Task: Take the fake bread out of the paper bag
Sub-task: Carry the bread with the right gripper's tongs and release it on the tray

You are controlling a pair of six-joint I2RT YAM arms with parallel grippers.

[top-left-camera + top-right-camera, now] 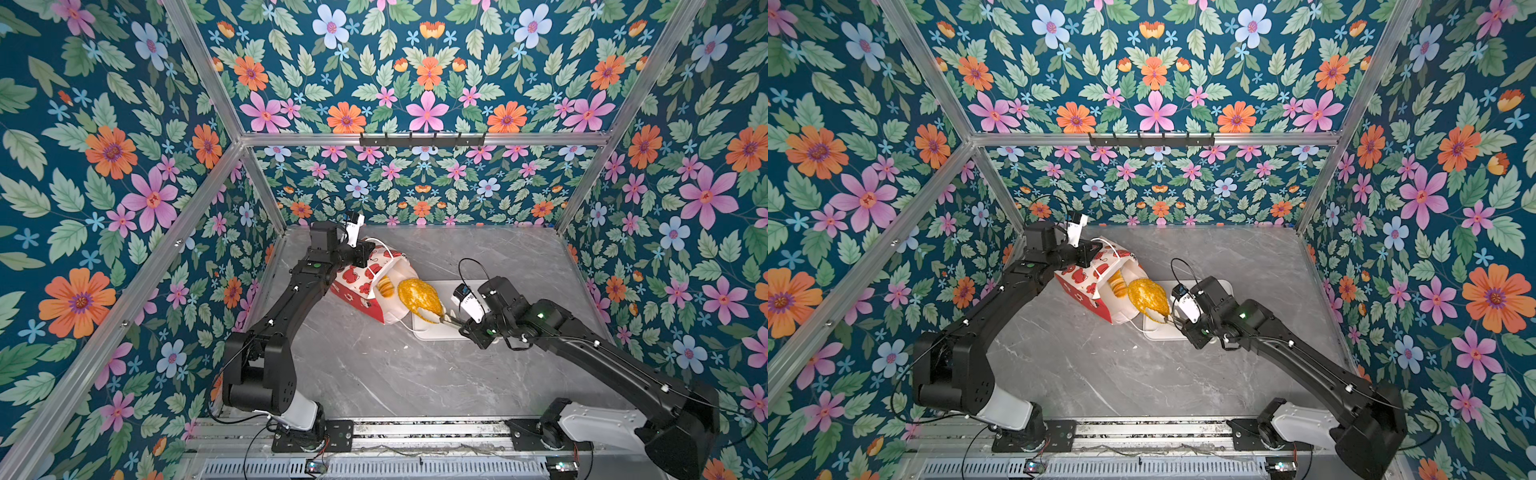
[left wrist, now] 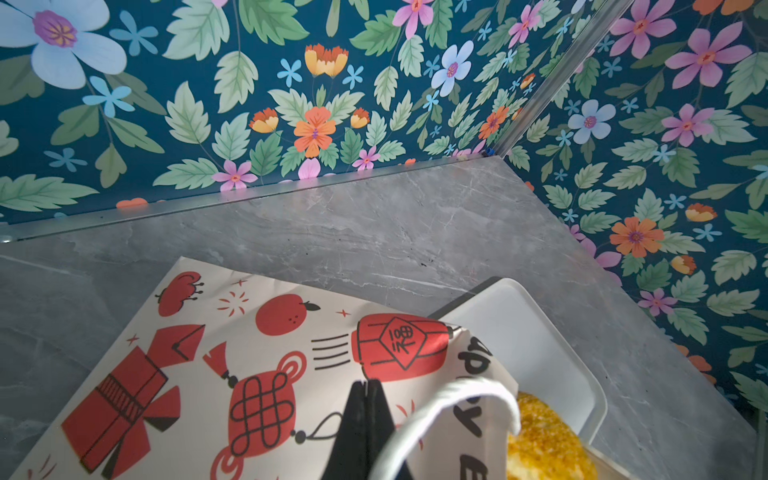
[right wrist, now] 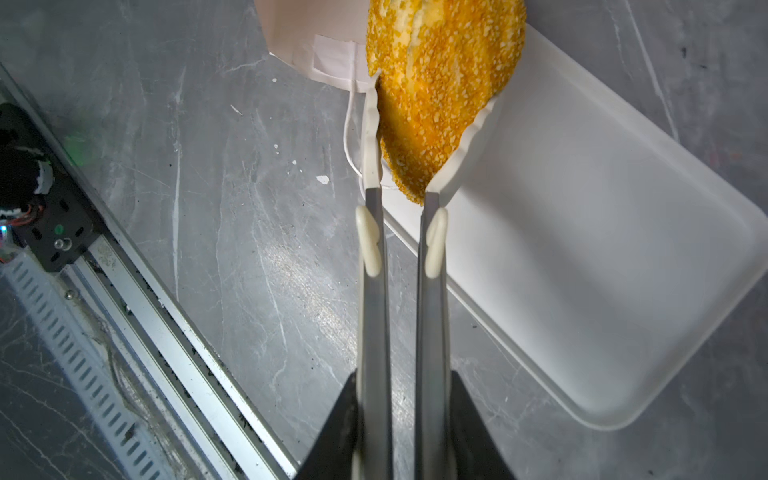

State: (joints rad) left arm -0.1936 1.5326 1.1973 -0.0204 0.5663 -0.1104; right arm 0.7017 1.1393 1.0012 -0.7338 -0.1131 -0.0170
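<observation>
On the grey marble table [image 1: 374,374], the paper bag [image 1: 357,286] lay on its side with its white mouth facing the flat white tray [image 3: 582,249]. The oval seeded loaf [image 3: 440,83] stuck out of that mouth, its tip over the tray's edge. It was clamped between the white tips of metal tongs [image 3: 374,311], which the right gripper [image 3: 401,395] squeezed. The left gripper [image 2: 365,399] was clenched against the bag's printed side; whether it pinched paper was unclear. A ridged loaf [image 1: 385,286] sat inside.
</observation>
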